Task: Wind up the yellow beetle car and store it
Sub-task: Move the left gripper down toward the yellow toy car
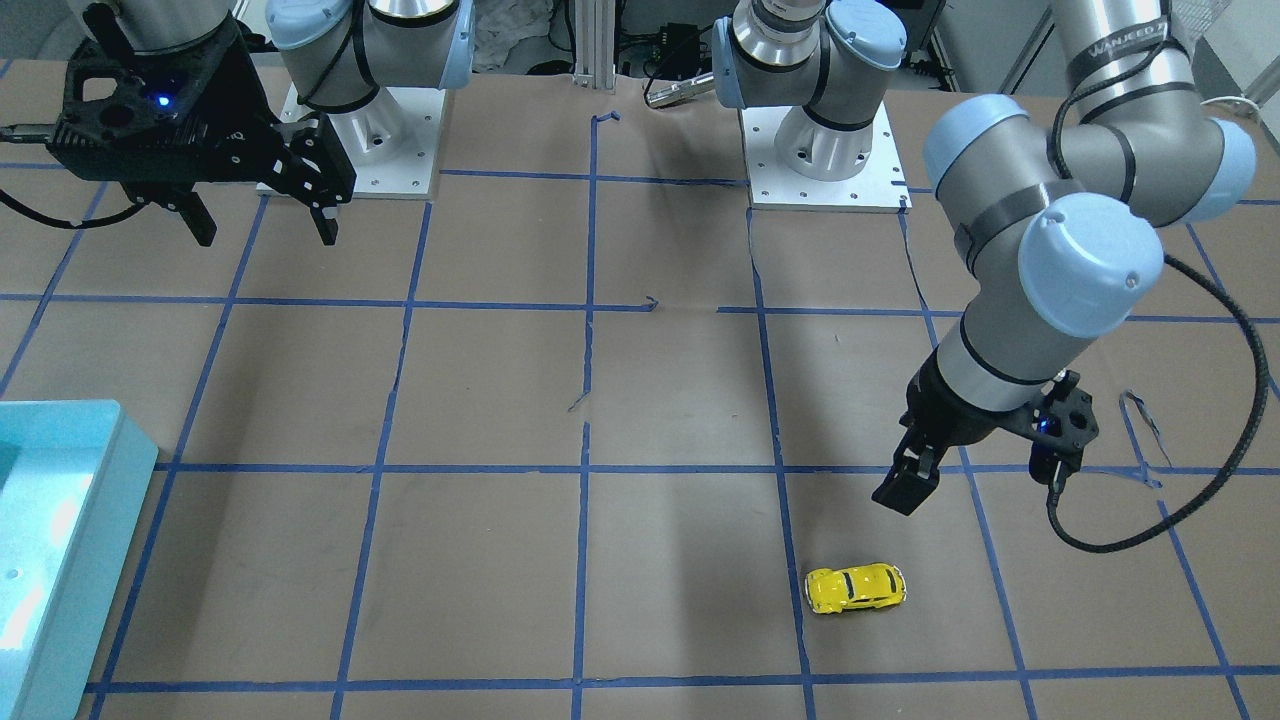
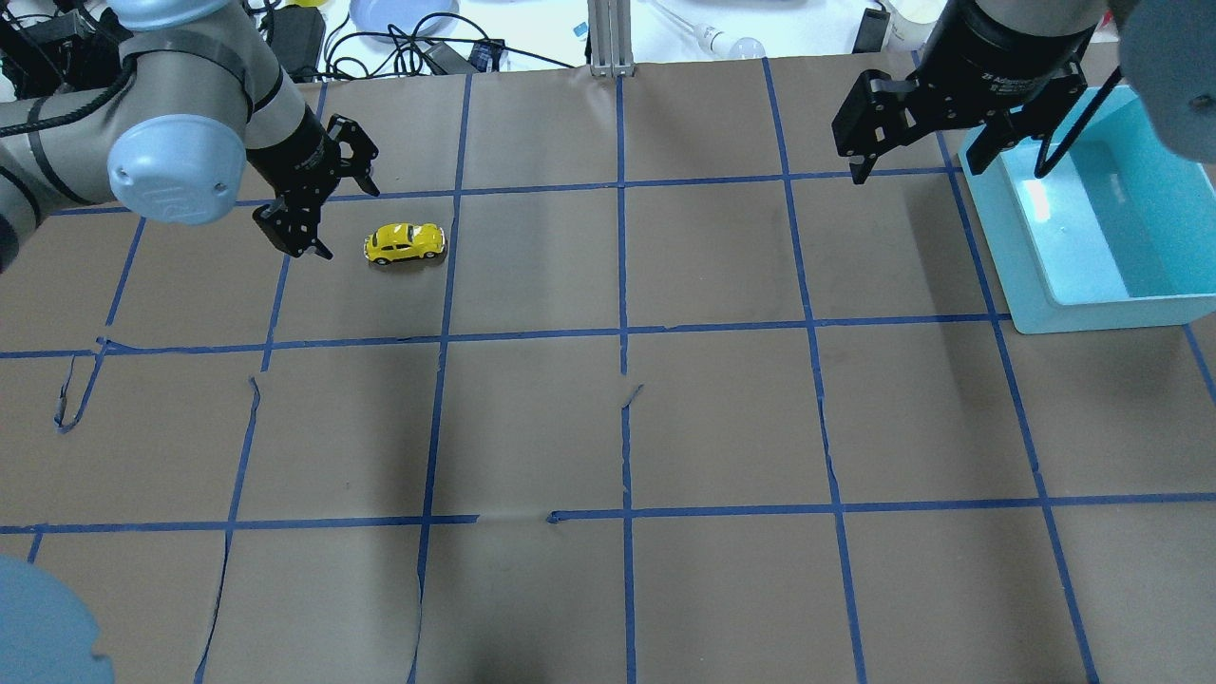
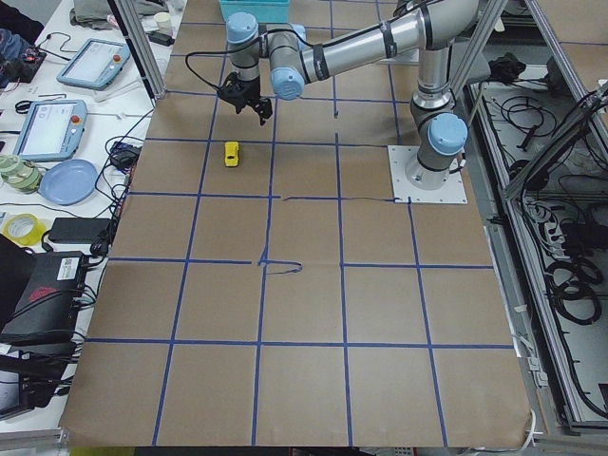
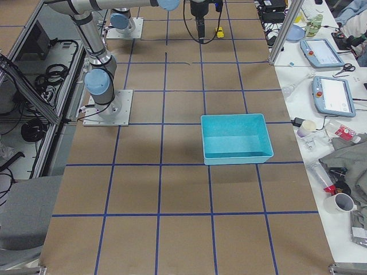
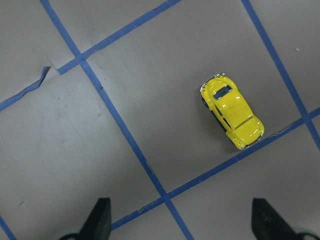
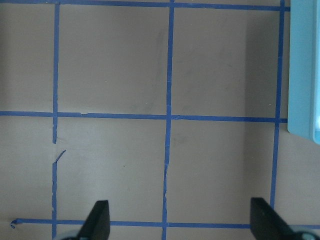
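The yellow beetle car stands on its wheels on the brown paper-covered table, also seen in the overhead view and the left wrist view. My left gripper hangs open and empty well above the table, a short way to the car's left in the overhead view; its fingertips show at the bottom of the left wrist view with the car ahead of them and off to the right. My right gripper is open and empty, raised over the table beside the teal bin.
The teal bin is open-topped and sits near the table's far right in the overhead view, also shown in the front-facing view and the right wrist view. Blue tape lines grid the table. Both arm bases stand at the robot's edge.
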Controlling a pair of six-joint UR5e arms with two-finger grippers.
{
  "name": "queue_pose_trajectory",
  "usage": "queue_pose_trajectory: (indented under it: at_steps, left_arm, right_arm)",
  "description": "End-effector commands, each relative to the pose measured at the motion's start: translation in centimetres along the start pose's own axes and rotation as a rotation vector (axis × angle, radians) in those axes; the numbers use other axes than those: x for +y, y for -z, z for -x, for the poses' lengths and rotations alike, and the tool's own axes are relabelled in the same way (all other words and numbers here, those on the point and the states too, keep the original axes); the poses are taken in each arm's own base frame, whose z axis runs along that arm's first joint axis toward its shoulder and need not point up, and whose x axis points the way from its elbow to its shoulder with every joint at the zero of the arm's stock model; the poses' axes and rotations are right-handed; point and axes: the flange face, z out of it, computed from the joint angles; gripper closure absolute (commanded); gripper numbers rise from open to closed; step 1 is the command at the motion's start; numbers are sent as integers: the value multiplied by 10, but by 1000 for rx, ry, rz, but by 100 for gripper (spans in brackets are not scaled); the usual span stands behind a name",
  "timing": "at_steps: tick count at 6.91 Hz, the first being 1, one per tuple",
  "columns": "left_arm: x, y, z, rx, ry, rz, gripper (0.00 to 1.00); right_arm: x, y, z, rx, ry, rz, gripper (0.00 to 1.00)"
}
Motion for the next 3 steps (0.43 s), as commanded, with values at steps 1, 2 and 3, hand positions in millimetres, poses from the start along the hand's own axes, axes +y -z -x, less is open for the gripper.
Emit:
queue_pose_trajectory:
  at_steps: [1, 2, 3]
  left_arm:
    - [-8, -45, -20, 8, 192, 27, 0]
    - [-14, -60, -27, 24, 199, 9, 0]
    - [-19, -74, -34, 52, 222, -7, 0]
  right_arm:
    - [0, 0, 1, 0, 1, 0, 0]
    - [0, 0, 1, -2, 4, 0, 0]
    - [0, -1, 0, -2, 1, 3, 0]
